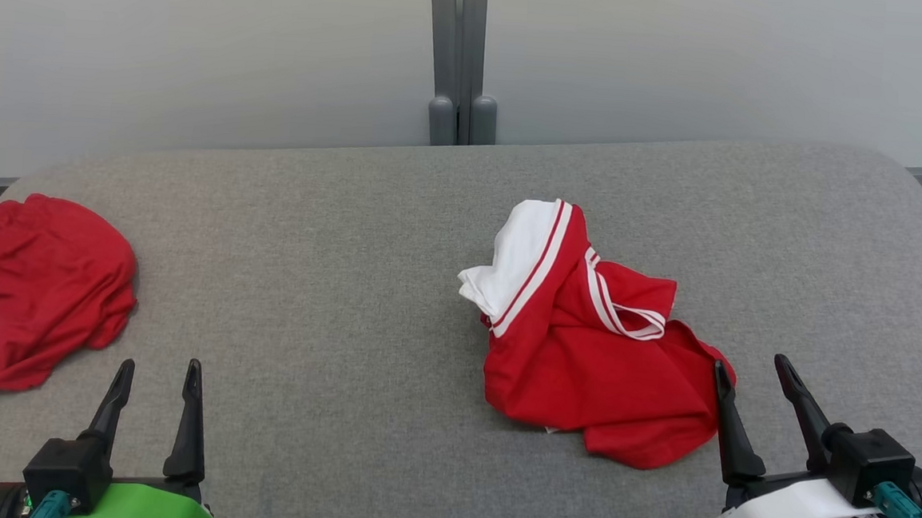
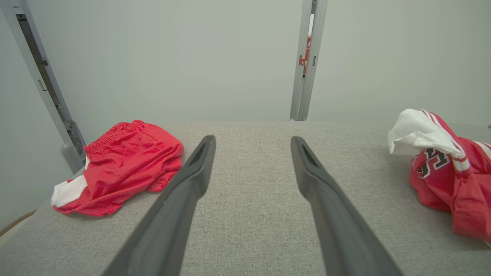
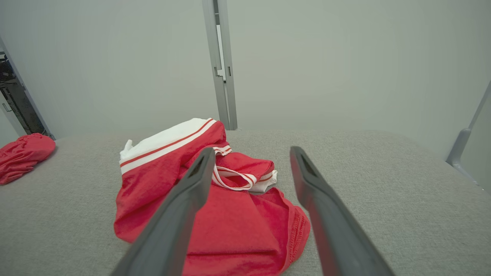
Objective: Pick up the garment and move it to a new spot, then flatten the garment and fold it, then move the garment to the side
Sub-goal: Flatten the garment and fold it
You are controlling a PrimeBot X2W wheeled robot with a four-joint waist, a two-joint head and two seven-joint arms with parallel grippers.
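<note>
Head view, contents of grey padded surface [image 1: 332, 267], two garments.
- Red-and-white jersey [image 1: 583, 354]: crumpled heap right of surface's middle, white striped panel turned up toward far edge.
- Red shorts [image 1: 35, 289]: bunched at left edge, well apart from jersey.
- Left gripper [image 1: 161, 363]: by front edge, left side, fingers spread wide, empty, over bare surface.
- Right gripper [image 1: 750, 362]: toward front right corner, fingers spread wide, empty. One fingertip overlaps jersey's hem, contact unclear.

There's a crumpled pair of red shorts [image 1: 39, 289] with a white patch, sitting way over at the left edge of the grey fabric worktop [image 1: 331, 283]. Behind it there's just a pale wall [image 1: 202, 43] and a grey upright post [image 1: 462, 51].
</note>
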